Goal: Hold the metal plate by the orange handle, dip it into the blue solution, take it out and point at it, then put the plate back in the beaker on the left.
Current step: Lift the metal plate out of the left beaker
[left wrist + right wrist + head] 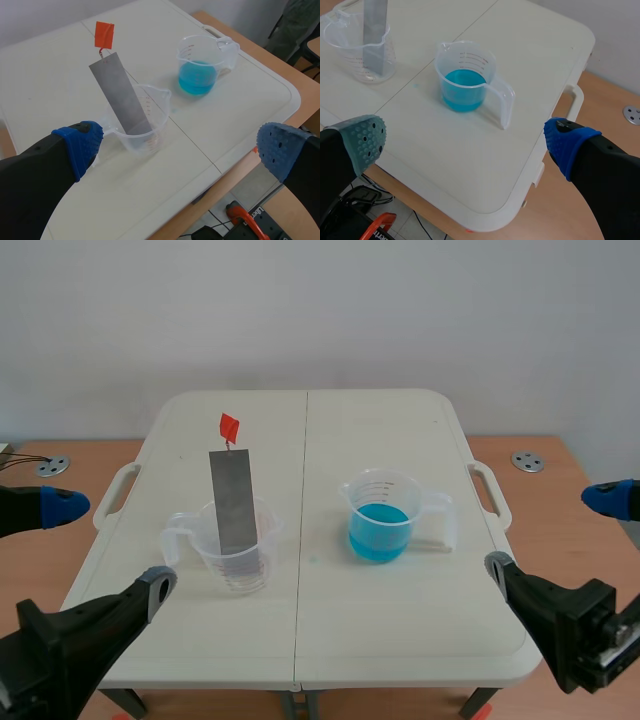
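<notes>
A grey metal plate (pixel 233 502) leans upright in the clear beaker (pixel 238 555) on the table's left half, with its orange handle (pixel 229 426) sticking up above it. The beaker of blue solution (pixel 380 522) stands right of the centre seam. My left gripper (pixel 105 550) hangs open at the table's near-left edge, short of the plate's beaker (pixel 145 125); the plate (pixel 120 92) and handle (pixel 104 34) lie ahead of it. My right gripper (pixel 553 533) is open off the near-right corner, with the blue beaker (pixel 465 75) ahead and nothing between its fingers.
The white folding table (pixel 400 440) has carry handles at both sides and a seam down the middle. Metal discs (pixel 527 461) (pixel 52 466) lie on the wooden surface beside it. An orange clamp (pixel 245 220) sits below the near edge.
</notes>
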Robot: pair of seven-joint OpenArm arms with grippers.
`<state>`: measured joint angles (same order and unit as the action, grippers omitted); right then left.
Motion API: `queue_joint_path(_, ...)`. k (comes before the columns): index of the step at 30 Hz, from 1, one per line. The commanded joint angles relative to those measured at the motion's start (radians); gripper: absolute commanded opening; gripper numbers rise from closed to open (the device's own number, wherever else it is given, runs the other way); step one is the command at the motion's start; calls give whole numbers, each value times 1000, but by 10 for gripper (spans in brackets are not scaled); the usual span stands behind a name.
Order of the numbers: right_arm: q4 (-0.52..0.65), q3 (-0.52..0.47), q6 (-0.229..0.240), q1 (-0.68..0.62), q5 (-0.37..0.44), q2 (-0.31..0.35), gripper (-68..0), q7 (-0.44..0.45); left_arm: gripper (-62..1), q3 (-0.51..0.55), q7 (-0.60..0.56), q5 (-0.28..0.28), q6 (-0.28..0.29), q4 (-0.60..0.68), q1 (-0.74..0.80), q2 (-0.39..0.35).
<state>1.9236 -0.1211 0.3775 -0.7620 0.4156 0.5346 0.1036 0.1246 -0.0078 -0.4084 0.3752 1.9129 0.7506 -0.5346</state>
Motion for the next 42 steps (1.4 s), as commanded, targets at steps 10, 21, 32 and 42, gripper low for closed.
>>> queue_joint_path(10,5,-3,-3,14,-23,2,-12,12,14,-5,-17,8,2,-3,-1,5)
queue_joint_path(21,5,21,19,133,-26,2,-12,-11,-19,-5,-17,8,1,-3,-6,5)
queue_joint_path(32,-38,193,19,387,-50,-49,-12,-164,-594,-2,8,9,2,-3,18,5)
queue_joint_path(42,-206,347,19,606,-158,-175,-12,-196,-594,106,-75,9,2,-3,261,5)
